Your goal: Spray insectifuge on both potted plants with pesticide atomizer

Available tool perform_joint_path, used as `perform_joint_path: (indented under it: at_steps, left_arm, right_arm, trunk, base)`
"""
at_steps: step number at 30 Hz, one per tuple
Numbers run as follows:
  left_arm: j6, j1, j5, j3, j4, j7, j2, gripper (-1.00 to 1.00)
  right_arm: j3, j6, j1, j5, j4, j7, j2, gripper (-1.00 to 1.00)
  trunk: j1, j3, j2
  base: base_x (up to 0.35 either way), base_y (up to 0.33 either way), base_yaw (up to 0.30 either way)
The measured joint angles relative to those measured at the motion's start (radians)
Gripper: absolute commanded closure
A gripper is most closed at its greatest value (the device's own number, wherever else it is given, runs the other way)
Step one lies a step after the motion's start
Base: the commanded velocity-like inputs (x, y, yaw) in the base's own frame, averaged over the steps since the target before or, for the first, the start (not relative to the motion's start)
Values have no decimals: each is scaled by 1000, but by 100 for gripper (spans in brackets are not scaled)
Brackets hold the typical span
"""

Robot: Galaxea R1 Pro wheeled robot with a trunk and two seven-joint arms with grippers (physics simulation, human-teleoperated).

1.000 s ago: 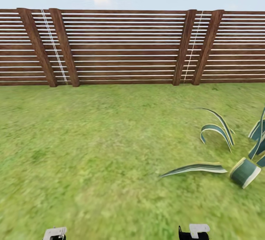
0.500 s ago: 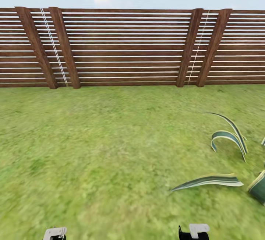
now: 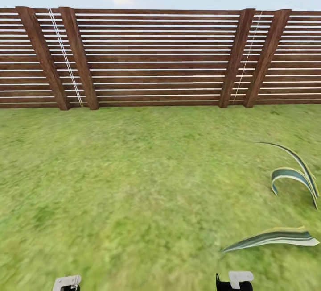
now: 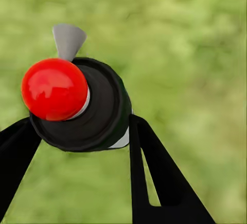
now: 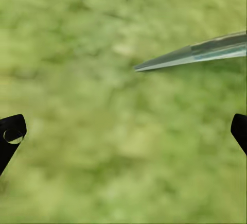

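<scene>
A garden scene, seen from the robot's head and read from left to right. A brown slatted wooden fence [image 3: 156,59] runs across the back under a pale sky, with green lawn [image 3: 125,184] reaching from it to the robot.

At the bottom left edge, a small part of the left arm shows. Its wrist view explains what it carries: the left gripper [image 4: 77,147] has its two black fingers [image 4: 154,177] closed on the pesticide atomizer [image 4: 82,105], seen from above as a round dark body with a shiny red knob on top and a small grey nozzle beside it. The bottle looks to be held upright over the grass, probably so the nozzle faces outward, ready to spray.

At the bottom right edge sits part of the right arm. In its wrist view, the right gripper [image 5: 123,131] is spread wide with nothing between its black fingertips [image 5: 10,134], likely kept free since one arm is enough for spraying. A long pointed leaf [image 5: 195,51] crosses the grass beyond it.

At the far right of the head view, three arching, cream-edged green leaves of a potted plant [image 3: 290,177] reach in from the frame edge; its pot is out of frame. The plant sits off to the side, so the robot appears not yet lined up to spray it.
</scene>
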Motion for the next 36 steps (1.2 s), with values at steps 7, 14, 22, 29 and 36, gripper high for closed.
perform_joint_path:
  at_steps: [7, 14, 22, 29, 36]
  left_arm:
    - [0, 0, 0, 0, 0, 0, 0, 100]
    - [0, 0, 0, 0, 0, 0, 0, 100]
    - [0, 0, 0, 0, 0, 0, 0, 100]
    - [0, 0, -1, 0, 0, 0, 0, 100]
    - [0, 0, 0, 0, 0, 0, 0, 100]
  right_arm:
    - [-1, 0, 0, 0, -1, -1, -1, -100]
    - [-2, 0, 0, 0, -2, 0, -2, -100]
    - [-1, 0, 0, 0, -2, 0, -2, -100]
    - [-1, 0, 0, 0, -1, 0, -2, -100]
    - [-2, 0, 0, 0, -2, 0, -2, -100]
  trunk:
    - [0, 0, 0]
    - [0, 0, 0]
    - [0, 0, 0]
    - [0, 0, 0]
    - [0, 0, 0]
  base:
    - [301, 189, -8]
    - [301, 189, -224]
    - [301, 189, -263]
    - [301, 194, -263]
    - [298, 216, -263]
